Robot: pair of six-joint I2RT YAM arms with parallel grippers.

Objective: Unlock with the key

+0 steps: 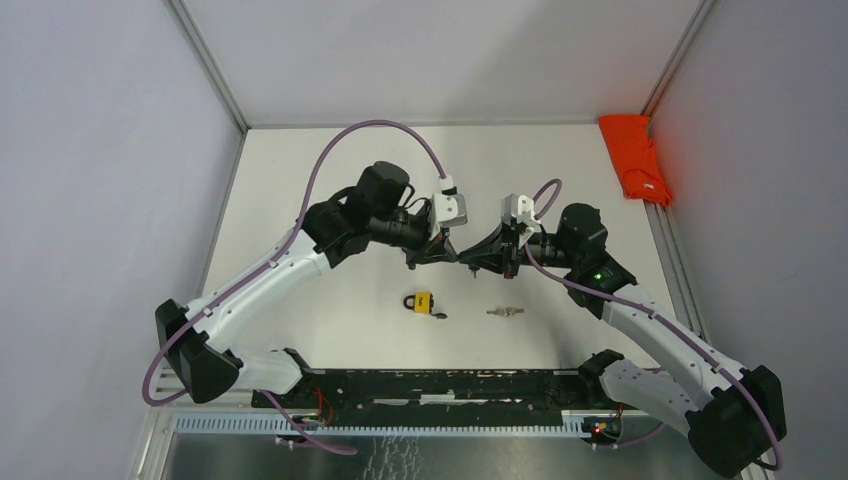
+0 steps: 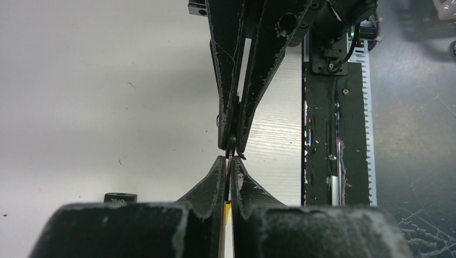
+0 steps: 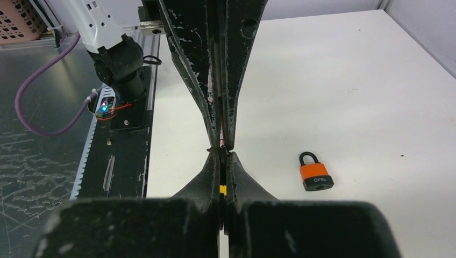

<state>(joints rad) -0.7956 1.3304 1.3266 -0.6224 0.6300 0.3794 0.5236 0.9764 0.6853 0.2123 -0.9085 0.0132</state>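
Top external: left claw (image 1: 448,251) and right claw (image 1: 474,259) both pinched shut, tip to tip beyond the padlock (image 1: 422,303), key (image 1: 505,311) on the surface (image 1: 300,200) right of it. I'd open the left one and keep the right one shut.

A yellow padlock (image 1: 421,303) lies flat mid-frame on the surface (image 1: 560,180), shackle closed; a small silver key (image 1: 505,312) lies to its right.

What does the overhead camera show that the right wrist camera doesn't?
Only the overhead view shows the keys lying on the table and the orange cloth in the far right corner. Only the right wrist view shows an orange padlock with lettering and a pinkish basket off the table. Both show a padlock and the left tool and right tool shut, tip to tip.
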